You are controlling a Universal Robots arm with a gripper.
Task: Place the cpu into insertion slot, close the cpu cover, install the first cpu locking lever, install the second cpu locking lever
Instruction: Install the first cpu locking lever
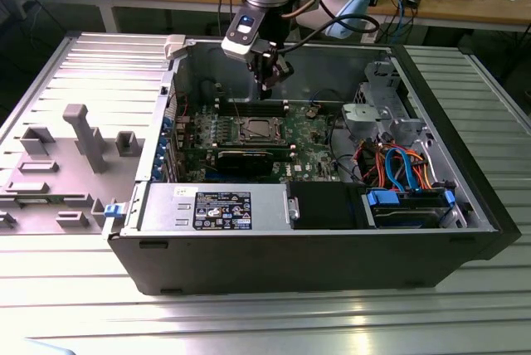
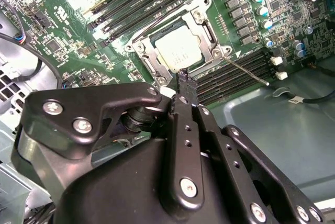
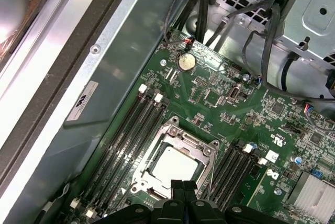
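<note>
The computer case (image 1: 332, 247) lies open on its side, and the gripper (image 1: 272, 81) hangs inside it above the green motherboard (image 3: 220, 109). Its fingers are pressed together with nothing between them. The cpu (image 2: 177, 48) sits in the insertion slot (image 1: 236, 133), with the cpu cover (image 3: 186, 139) lying flat around it. In both wrist views the fingertips (image 3: 183, 186) show just past one edge of the socket, clear of the chip. A thin locking lever (image 2: 250, 71) sticks out sideways across the memory slots (image 2: 235, 75).
</note>
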